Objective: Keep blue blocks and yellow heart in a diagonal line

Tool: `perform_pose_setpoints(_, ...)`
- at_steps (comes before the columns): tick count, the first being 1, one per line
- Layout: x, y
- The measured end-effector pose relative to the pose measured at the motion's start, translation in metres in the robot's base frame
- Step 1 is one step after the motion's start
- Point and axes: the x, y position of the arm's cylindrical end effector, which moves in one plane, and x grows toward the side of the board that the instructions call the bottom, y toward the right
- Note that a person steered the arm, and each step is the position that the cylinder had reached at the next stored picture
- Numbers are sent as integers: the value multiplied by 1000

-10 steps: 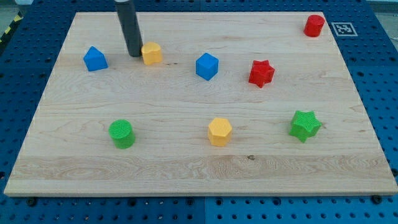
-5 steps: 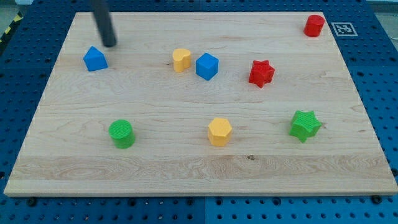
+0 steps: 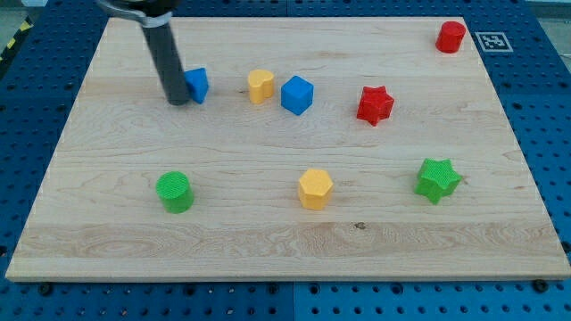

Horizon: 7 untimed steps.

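On a pale wooden desk [image 3: 285, 250], my tip [image 3: 177, 101] is pressing against the left side of a small blue block of unclear shape [image 3: 196, 85], partly hiding it. There is no pincer on this rod, so nothing is being held; the tip is only pushing. A small yellow heart-shaped block [image 3: 260, 86] is sitting to the right of that blue piece with a gap between them, and a blue cube [image 3: 297, 94] is resting just beside the heart's right. The three are lying almost in a flat row near the view's top rather than on a slant.

The risk appears to be this: a push straight toward the view's right could drive the blue block into the heart, shoving heart and cube together and keeping the row flat. An off-centre contact could also spin the block away. A red star-shaped block [image 3: 375, 104] beyond the cube is standing in the path of any chain shove.
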Motion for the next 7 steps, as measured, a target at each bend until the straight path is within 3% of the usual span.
perform_pose_setpoints(1, 0, 32)
perform_pose_setpoints(2, -7, 26)
perform_pose_setpoints(5, -48, -76)
perform_pose_setpoints(7, -49, -6)
